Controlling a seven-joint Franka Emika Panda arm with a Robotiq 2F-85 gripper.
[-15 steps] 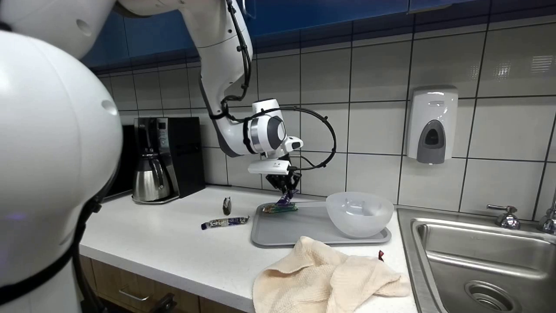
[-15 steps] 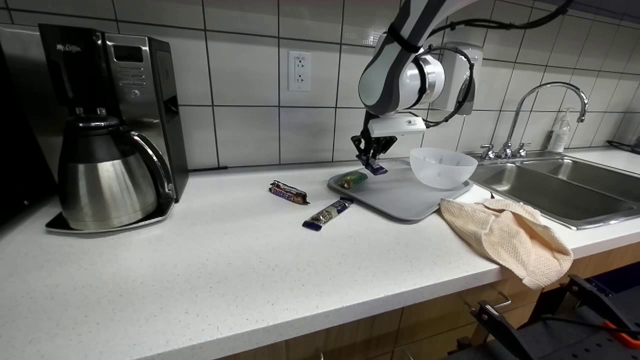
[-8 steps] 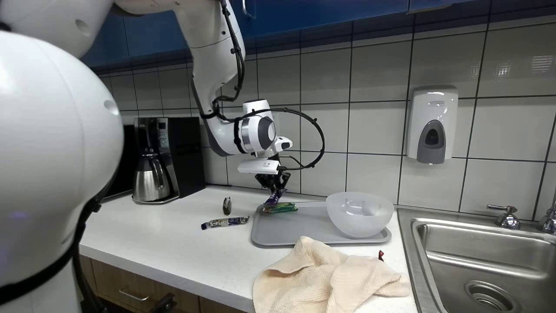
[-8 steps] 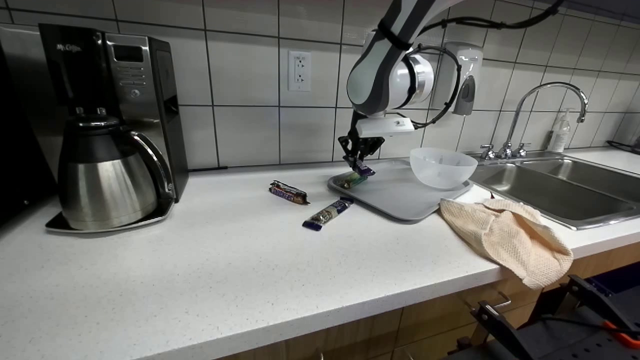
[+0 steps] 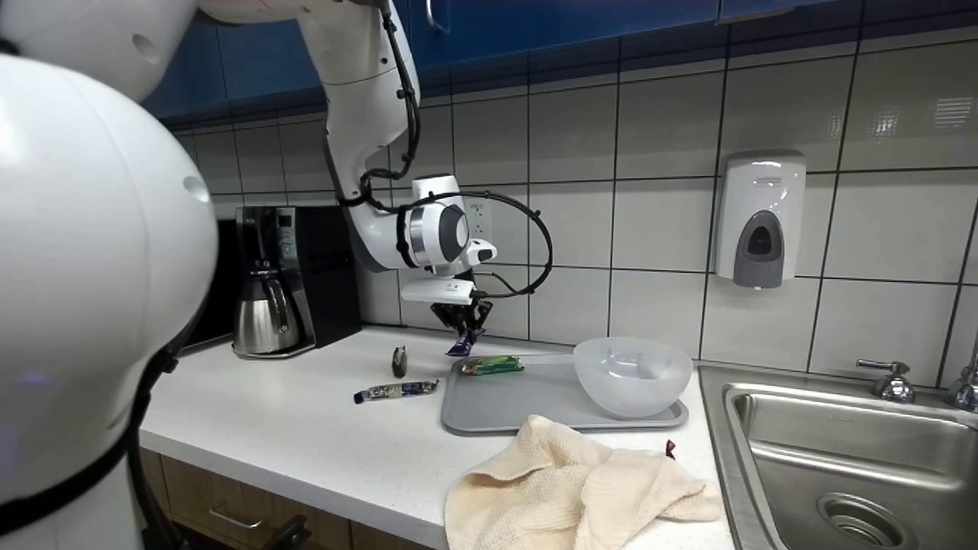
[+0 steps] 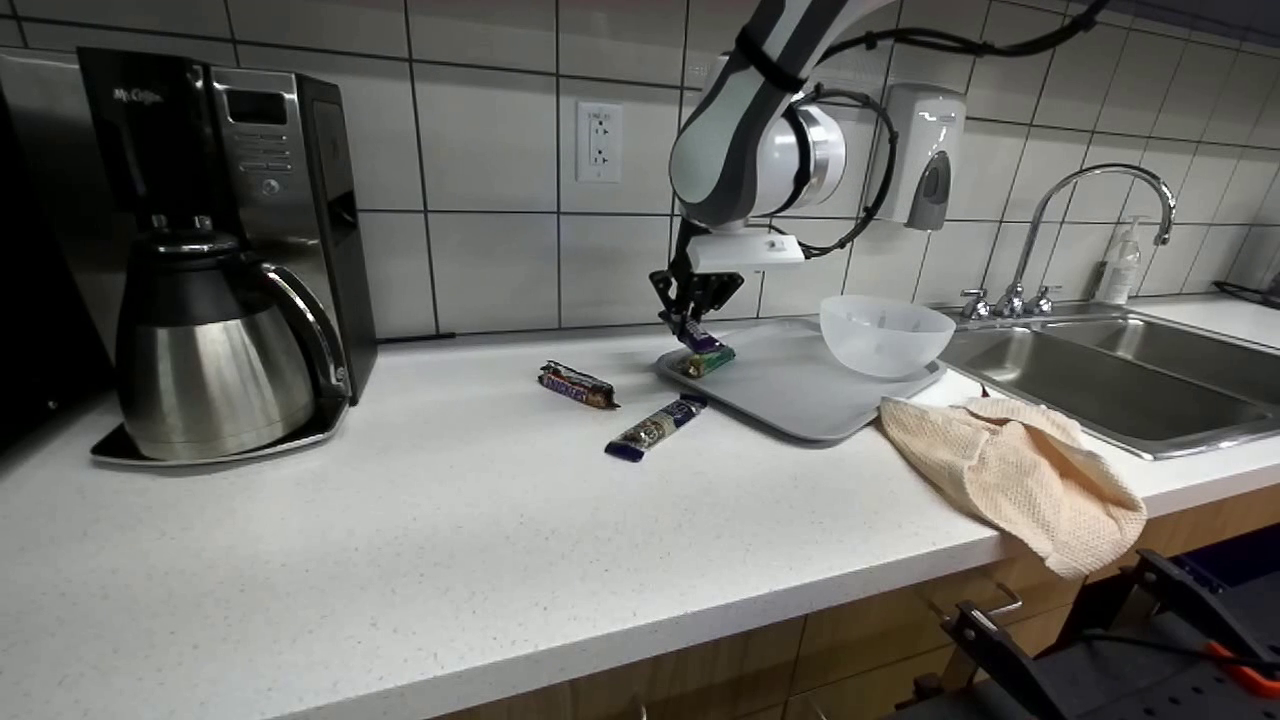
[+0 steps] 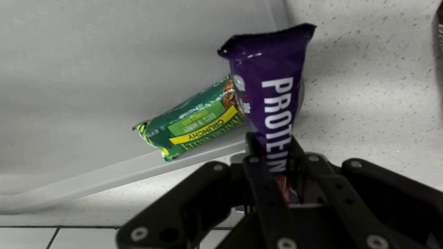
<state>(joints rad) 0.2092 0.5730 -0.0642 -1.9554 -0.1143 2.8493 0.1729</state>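
My gripper (image 7: 272, 152) is shut on a purple-wrapped protein bar (image 7: 270, 76), which sticks out beyond the fingertips. In both exterior views the gripper (image 5: 467, 330) (image 6: 686, 318) holds this bar (image 5: 461, 345) (image 6: 702, 340) tilted, above the back left end of the grey tray (image 5: 519, 405). A green granola bar (image 7: 193, 121) lies on that end of the tray, partly behind the purple bar in the wrist view. It also shows in both exterior views (image 5: 493, 365) (image 6: 710, 361). A translucent bowl (image 5: 633, 382) (image 6: 885, 340) stands on the tray's right part.
A blue-and-silver bar (image 5: 397, 391) (image 6: 655, 430) and a dark Snickers bar (image 6: 577, 385) (image 5: 399, 362) lie on the counter left of the tray. A cream towel (image 5: 565, 489) lies in front. A coffee maker (image 6: 220, 330) stands left; a sink (image 5: 848, 443) is right. The tiled wall is close behind.
My gripper has moved left in both exterior views with the purple bar held, from over the tray to its back left end. The green bar, tray and bowl look unmoved.
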